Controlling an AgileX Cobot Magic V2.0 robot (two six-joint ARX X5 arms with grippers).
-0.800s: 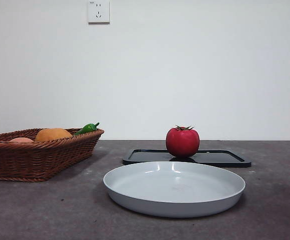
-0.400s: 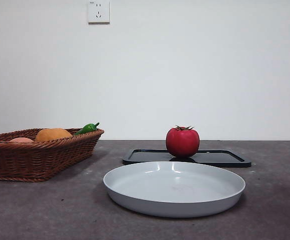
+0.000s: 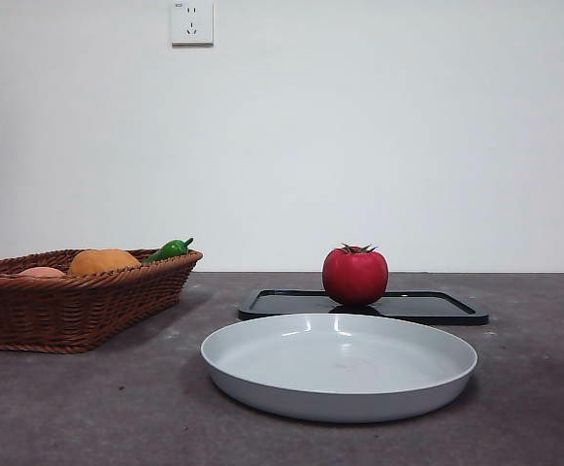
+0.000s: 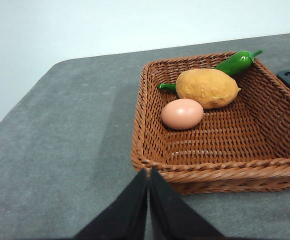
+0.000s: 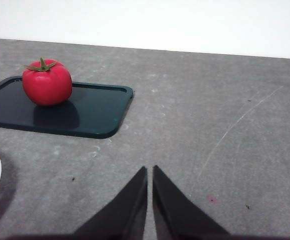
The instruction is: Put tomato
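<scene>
The red tomato (image 3: 354,276) with a green stem cap stands upright on a black tray (image 3: 427,307) behind a grey plate (image 3: 339,365). It also shows in the right wrist view (image 5: 47,83) on the tray (image 5: 85,112). My right gripper (image 5: 149,172) is shut and empty, well away from the tomato over bare table. My left gripper (image 4: 148,175) is shut and empty, just outside the near wall of a wicker basket (image 4: 209,167). Neither gripper shows in the front view.
The wicker basket (image 3: 68,301) at the left holds an orange-yellow lumpy fruit (image 4: 207,88), a green pepper (image 4: 234,63) and an egg (image 4: 182,113). A wall socket (image 3: 191,21) is high on the back wall. The table is grey.
</scene>
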